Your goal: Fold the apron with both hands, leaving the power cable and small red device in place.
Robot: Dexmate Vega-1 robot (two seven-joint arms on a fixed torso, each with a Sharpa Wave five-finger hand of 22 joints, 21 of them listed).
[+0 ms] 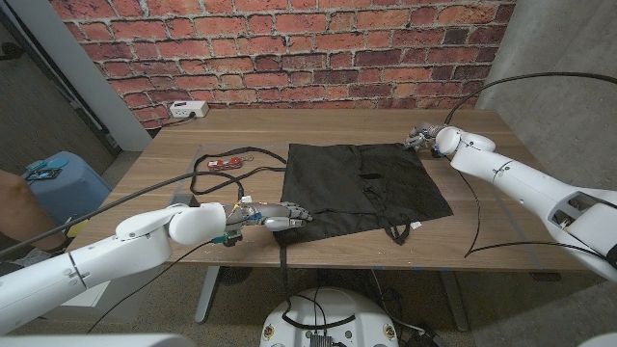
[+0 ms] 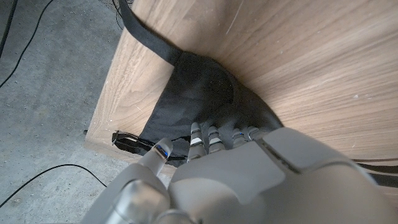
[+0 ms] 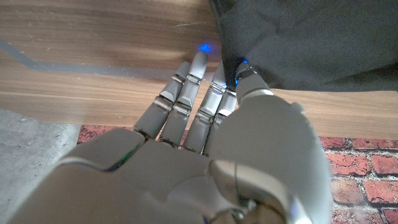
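Note:
The black apron (image 1: 362, 188) lies spread out on the wooden table (image 1: 463, 246), one strap trailing over the near edge. My left hand (image 1: 275, 217) is at the apron's near left corner; its fingers (image 2: 211, 134) reach onto the cloth (image 2: 199, 93) while the thumb stays apart from them. My right hand (image 1: 421, 137) is at the far right corner. There the thumb (image 3: 249, 84) and a finger pinch the cloth's corner (image 3: 298, 37), the other fingers stretched out on the wood. A black apron strap (image 1: 207, 173) loops left of the apron beside the small red device (image 1: 224, 163).
A white power strip (image 1: 188, 109) sits at the table's far left edge against the brick wall. A blue bin (image 1: 58, 183) stands on the floor to the left, with part of a person (image 1: 12, 207) at the picture's edge. One apron strap (image 2: 146, 43) hangs off the table.

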